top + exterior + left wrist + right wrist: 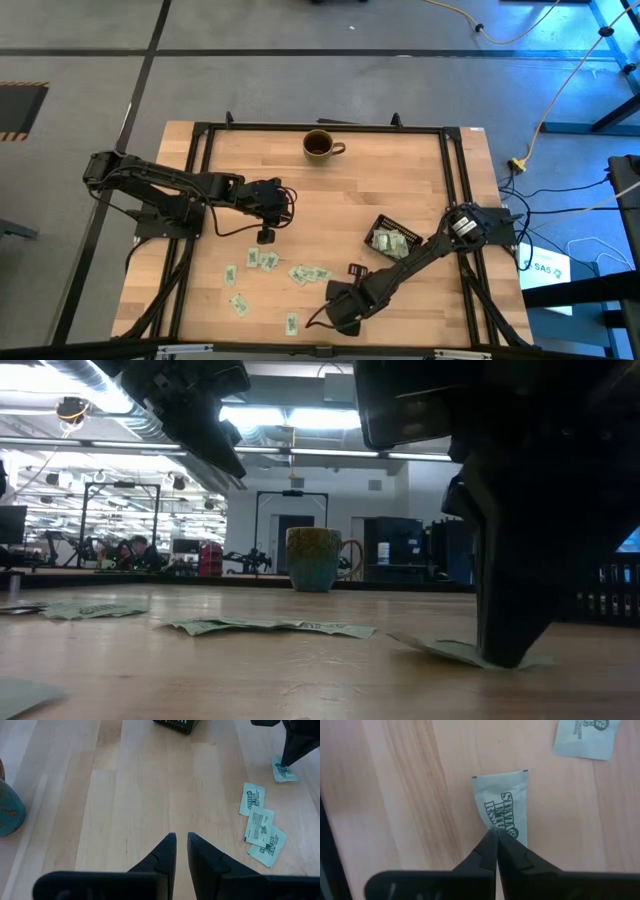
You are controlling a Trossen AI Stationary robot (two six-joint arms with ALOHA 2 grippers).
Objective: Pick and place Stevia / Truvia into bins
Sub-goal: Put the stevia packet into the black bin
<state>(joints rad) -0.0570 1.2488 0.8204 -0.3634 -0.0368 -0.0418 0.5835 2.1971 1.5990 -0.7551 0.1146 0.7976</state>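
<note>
So the whole thing sits on a wooden table [330, 200] with both dark arms reaching in over it. Back near the far edge there's a teal mug [319, 146], not part of the job. The black bin [391, 239] is on the right half of the table and already has a few sachets in it. The rest of the Stevia packets [310, 273] are scattered flat across the near-middle of the table, with a couple of strays further left and toward the front edge. The right gripper [496, 836] is down at table level near the front, and its fingers are clenched on the end of one Stevia sachet [504, 805], which still lies flat on the wood. The left gripper [181, 839] hangs above the table's left-middle, empty, with only a narrow gap between its fingers, just waiting. What worries me: that pinch is right at the packet's edge, so I'd guess it could slip out on the lift, or the paper could crumple or tear if the tips are also pressing into the table. Another packet lies close by and might get dragged along. And a floppy sachet dangling by one end could easily catch the bin's rim at the drop.
</note>
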